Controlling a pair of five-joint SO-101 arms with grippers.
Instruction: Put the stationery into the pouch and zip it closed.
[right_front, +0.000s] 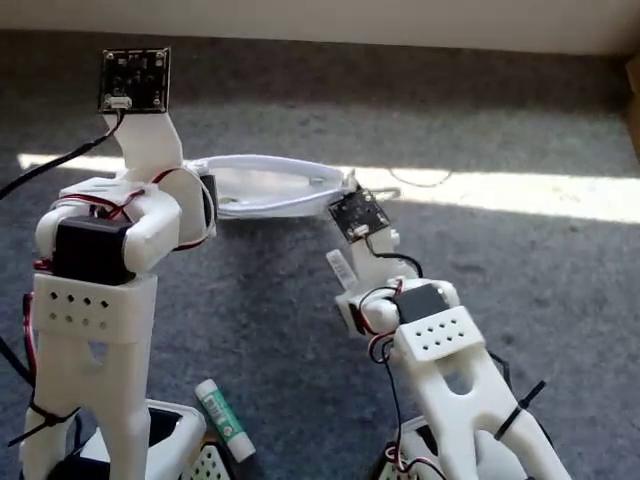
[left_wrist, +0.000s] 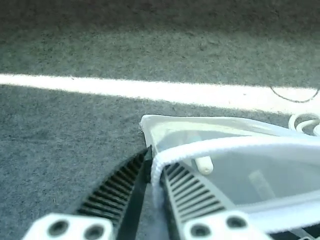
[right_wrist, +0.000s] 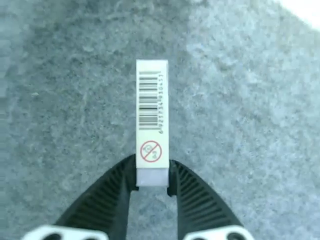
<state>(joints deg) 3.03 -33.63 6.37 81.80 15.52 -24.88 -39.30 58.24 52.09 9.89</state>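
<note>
Packing partly done; pouch (left_wrist: 240, 150) still unzipped.
Left gripper (left_wrist: 150, 165) jaws clamp the pouch rim; right gripper (right_wrist: 152, 175) jaws clamp an eraser (right_wrist: 152, 110); glue stick (right_front: 225, 420) lies well apart from both.

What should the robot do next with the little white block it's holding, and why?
Probably carry the small white rectangular block with a barcode over to the mouth of the clear, white-edged pouch. The right claw is shut on the block, apart from the pouch, and the left claw pinches the pouch's rim, seemingly holding it open.
</note>
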